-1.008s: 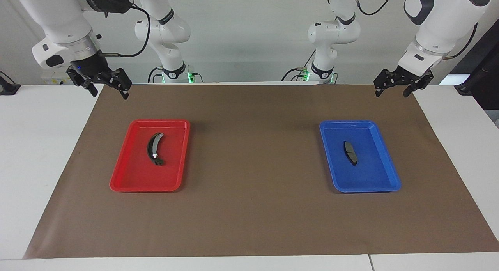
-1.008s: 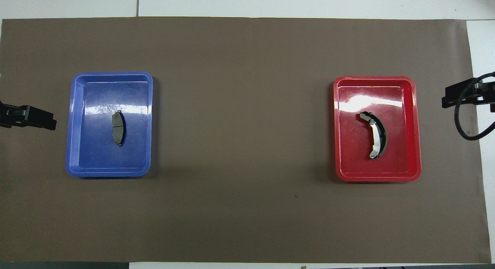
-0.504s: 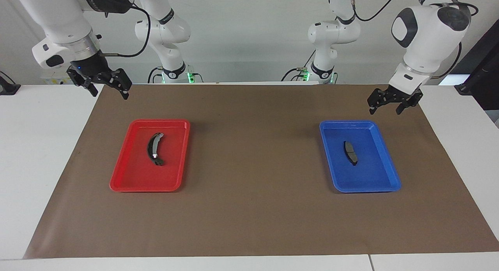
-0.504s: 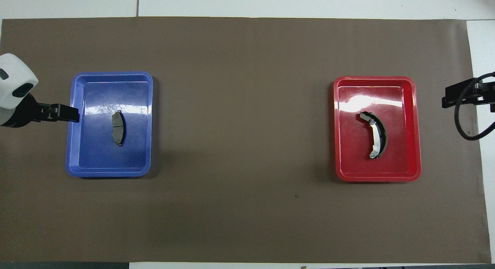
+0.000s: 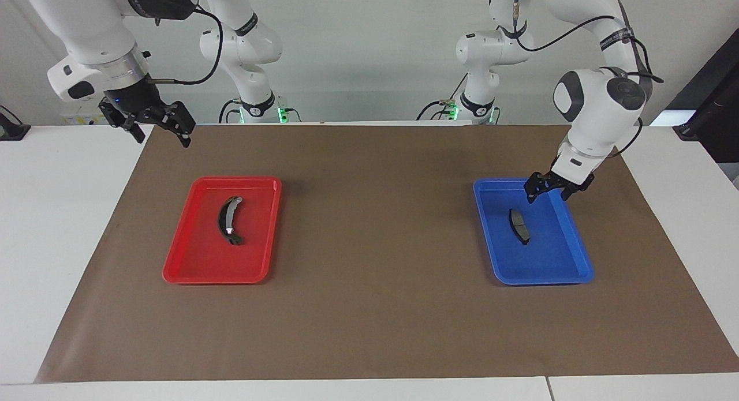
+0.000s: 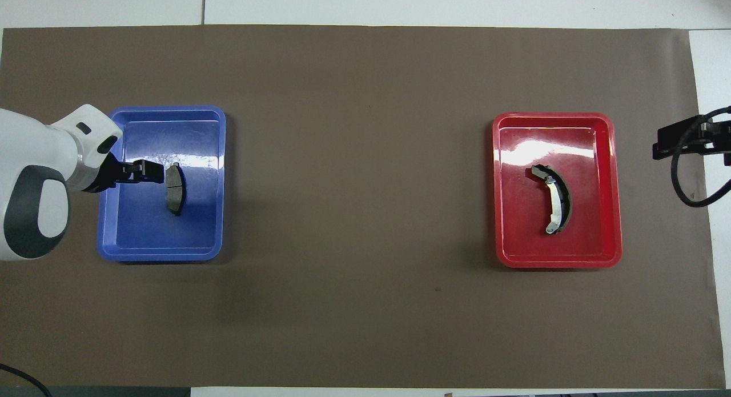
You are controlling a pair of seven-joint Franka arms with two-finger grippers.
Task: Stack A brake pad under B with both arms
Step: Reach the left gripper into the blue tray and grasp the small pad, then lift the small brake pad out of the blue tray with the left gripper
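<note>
The short dark grey brake pad [image 5: 519, 226] lies in the blue tray [image 5: 542, 280] toward the left arm's end of the table. My left gripper [image 5: 547, 197] is open and empty. It hangs over the middle of the tray, well above the pad and clear of it. In the overhead view the left gripper [image 6: 149, 172] sits beside the pad [image 6: 175, 189]. The curved brake shoe B [image 5: 228, 220] lies in the red tray [image 5: 213, 277]. My right gripper [image 5: 163, 140] is open and waits high over the red tray's side of the mat.
A brown mat [image 5: 369, 308] covers most of the white table, and both trays rest on it. In the overhead view the blue tray [image 6: 160, 254] and the red tray [image 6: 557, 263] stand far apart with bare mat between them. The right gripper [image 6: 665, 145] shows at the mat's edge.
My left arm has come almost straight down over the blue tray, still well above the pad. The right arm, both trays and both parts have not moved.
</note>
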